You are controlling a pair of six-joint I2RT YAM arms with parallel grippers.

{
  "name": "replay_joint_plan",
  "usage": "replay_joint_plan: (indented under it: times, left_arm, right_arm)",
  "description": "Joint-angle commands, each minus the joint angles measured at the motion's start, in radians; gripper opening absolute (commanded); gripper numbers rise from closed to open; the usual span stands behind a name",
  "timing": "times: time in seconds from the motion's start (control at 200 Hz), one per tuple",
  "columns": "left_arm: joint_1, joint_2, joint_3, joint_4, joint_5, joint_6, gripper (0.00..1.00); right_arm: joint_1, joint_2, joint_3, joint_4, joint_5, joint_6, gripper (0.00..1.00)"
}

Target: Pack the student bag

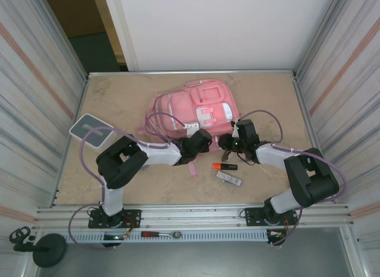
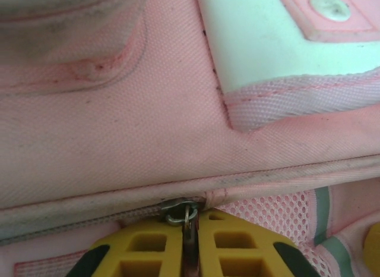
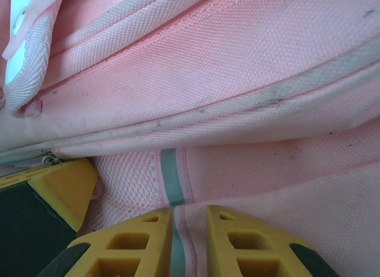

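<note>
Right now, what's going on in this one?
Both arms are working at the near edge of the student bag, which lies on the table. The left gripper is shut on a zipper pull. The right gripper pinches a fold of the bag's fabric just beside it, apparently to brace it. An orange highlighter and a small pale item lie on the table nearby, not yet packed.

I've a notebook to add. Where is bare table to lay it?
Bare: far right corner, between backpack and right wall; far left corner, beyond the grey pad. Crowded: backpack's near edge, where left gripper and right gripper meet.
</note>
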Motion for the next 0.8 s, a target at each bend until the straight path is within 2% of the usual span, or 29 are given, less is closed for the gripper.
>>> replay_joint_plan:
  times: [0.0, 0.125, 0.281, 0.486, 0.797]
  left_arm:
    - [0.006, -0.034, -0.036, 0.016, -0.025, 0.010, 0.08]
    - [0.006, -0.058, -0.042, 0.014, -0.007, 0.037, 0.00]
    - [0.009, -0.124, -0.040, -0.030, 0.018, 0.107, 0.00]
    - [0.026, -0.183, -0.003, -0.185, 0.052, 0.210, 0.00]
    - [0.130, -0.228, -0.007, -0.340, 0.225, 0.323, 0.00]
  right_arm:
    - [-0.013, -0.014, -0.021, -0.066, -0.006, 0.019, 0.20]
    - [-0.019, -0.009, -0.016, -0.074, -0.004, 0.019, 0.22]
    - [-0.040, 0.006, -0.005, -0.104, 0.010, 0.018, 0.26]
    - [-0.085, 0.054, 0.017, -0.156, 0.045, 0.016, 0.28]
    - [-0.143, 0.088, 0.021, -0.187, 0.061, 0.031, 0.26]
